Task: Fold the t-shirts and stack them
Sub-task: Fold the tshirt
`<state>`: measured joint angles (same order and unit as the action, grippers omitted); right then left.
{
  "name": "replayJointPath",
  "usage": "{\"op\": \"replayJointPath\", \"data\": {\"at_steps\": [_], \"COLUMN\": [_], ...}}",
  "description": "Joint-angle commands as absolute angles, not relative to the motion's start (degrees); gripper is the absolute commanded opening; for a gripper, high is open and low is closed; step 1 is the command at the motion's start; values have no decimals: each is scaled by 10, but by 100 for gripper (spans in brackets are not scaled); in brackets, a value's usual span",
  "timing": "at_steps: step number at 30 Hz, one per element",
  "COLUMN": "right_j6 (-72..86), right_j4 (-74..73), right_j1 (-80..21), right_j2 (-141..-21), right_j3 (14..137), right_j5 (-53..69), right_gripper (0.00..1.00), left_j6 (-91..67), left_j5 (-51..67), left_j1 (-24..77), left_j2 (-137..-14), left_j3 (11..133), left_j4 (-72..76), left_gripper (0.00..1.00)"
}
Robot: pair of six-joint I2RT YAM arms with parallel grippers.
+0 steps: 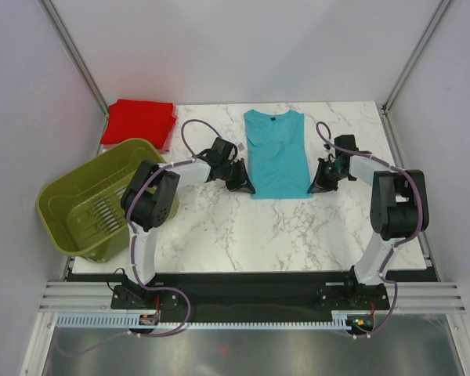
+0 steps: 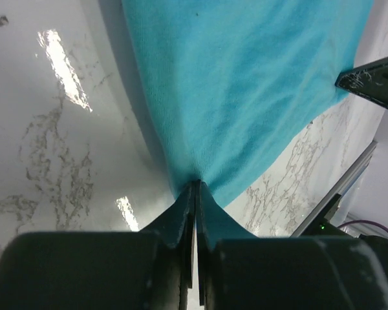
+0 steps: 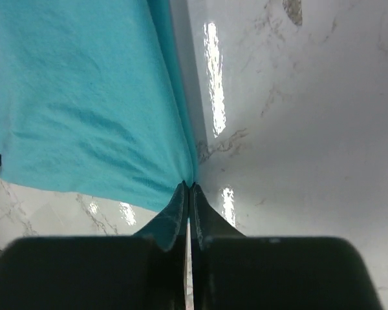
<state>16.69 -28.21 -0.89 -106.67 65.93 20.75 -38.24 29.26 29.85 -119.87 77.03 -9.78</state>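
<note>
At mid-table, flat turquoise t-shirt (image 1: pixel 276 153), long axis running from far collar to near hem; left gripper (image 1: pixel 241 182) and right gripper (image 1: pixel 321 182) each pinching one hem corner from opposite sides, equally near; folded red t-shirt (image 1: pixel 139 121) far left.

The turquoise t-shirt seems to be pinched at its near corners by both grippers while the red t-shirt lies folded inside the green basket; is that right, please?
Not quite: the top external view shows the red t-shirt folded on the table behind the basket, not inside it. The left gripper and right gripper do pinch the turquoise t-shirt at its near corners.
</note>
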Motion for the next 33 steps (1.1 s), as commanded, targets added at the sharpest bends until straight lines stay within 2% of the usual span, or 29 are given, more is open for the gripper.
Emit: {"op": "replayJointPath", "data": {"at_steps": [1, 7, 11, 23, 28, 31, 32, 33], "right_j6": [180, 269, 284, 313, 310, 303, 295, 291], "right_j4": [-223, -67, -53, -74, -106, -136, -143, -156], "right_j1": [-8, -13, -16, -16, -16, -15, -16, -16], "right_j2": [-1006, -876, -833, -763, -739, -727, -721, -716], "right_j3": [629, 451, 370, 273, 273, 293, 300, 305], "right_j5": [220, 229, 185, 168, 171, 168, 173, 176], "right_gripper": [0, 0, 0, 0, 2, 10, 18, 22], "left_j6": [-359, -388, -392, -404, -392, -382, -380, -378], "left_j5": [307, 290, 285, 276, 260, 251, 247, 240], "left_j1": [297, 298, 304, 338, 359, 359, 358, 358], "left_j2": [-1172, -1132, -1107, -1053, -1035, -1021, -1018, -1016], "left_j3": [754, 706, 681, 602, 584, 585, 589, 591], "left_j4": [-75, -72, -69, -69, -68, -68, -67, -68], "left_gripper": [3, 2, 2, 2, 2, 25, 35, 38]}}
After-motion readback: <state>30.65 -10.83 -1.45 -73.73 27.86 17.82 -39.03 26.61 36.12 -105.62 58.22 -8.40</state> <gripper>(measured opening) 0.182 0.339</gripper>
